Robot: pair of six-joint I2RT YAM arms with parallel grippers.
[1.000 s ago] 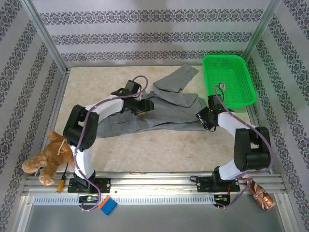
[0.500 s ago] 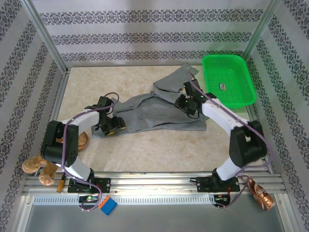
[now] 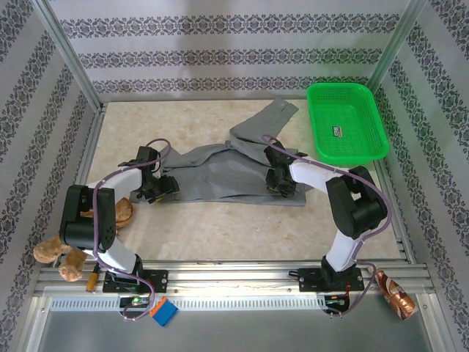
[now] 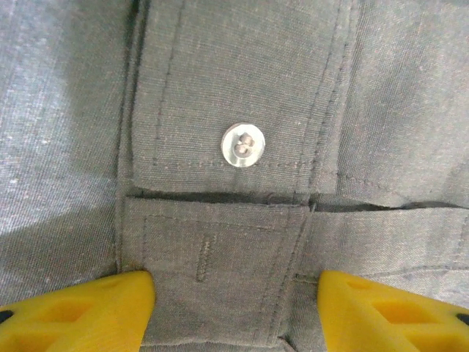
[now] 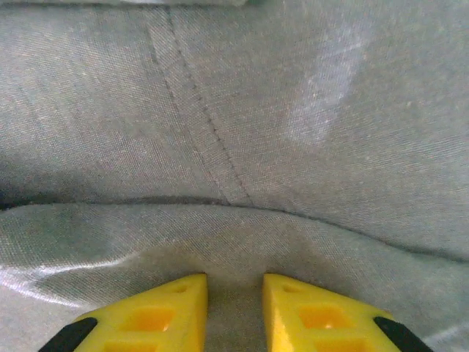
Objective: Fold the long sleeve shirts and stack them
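- The grey long sleeve shirt (image 3: pixel 234 165) lies on the surface (image 3: pixel 234 227) just left of the green basket (image 3: pixel 359 117) and a little nearer the arms than it. It is neither in the basket nor touching its floor.
- The shirt is spread long and rumpled, running away from the basket toward the left. One sleeve (image 3: pixel 275 117) reaches up beside the basket's left wall, still loose and unfolded.
- The left gripper (image 3: pixel 157 187) sits at the end of the shirt farthest from the basket. In the wrist view its jaws stand wide, one yellow finger (image 4: pixel 88 308) on each side of a stitched band with a white button (image 4: pixel 242 144). The cloth between them lies flat and is not pinched.
- The right gripper (image 3: pixel 278 180) is on the shirt's near edge, at the end closer to the basket. Its jaws are narrow, with only a slim gap between the fingers (image 5: pixel 168 308), and a raised fold of cloth lies just ahead of them. Whether they have actually caught the cloth I cannot tell.
- My reading of progress: early. The garment looks partly gathered, with overlapping layers at the basket end, but no tidy fold shows and the far sleeve is not tucked in.
- Left to do, as I judge it: take hold at both ends, bring the sleeves in, fold the body into a compact shape, and set it down as a stack.
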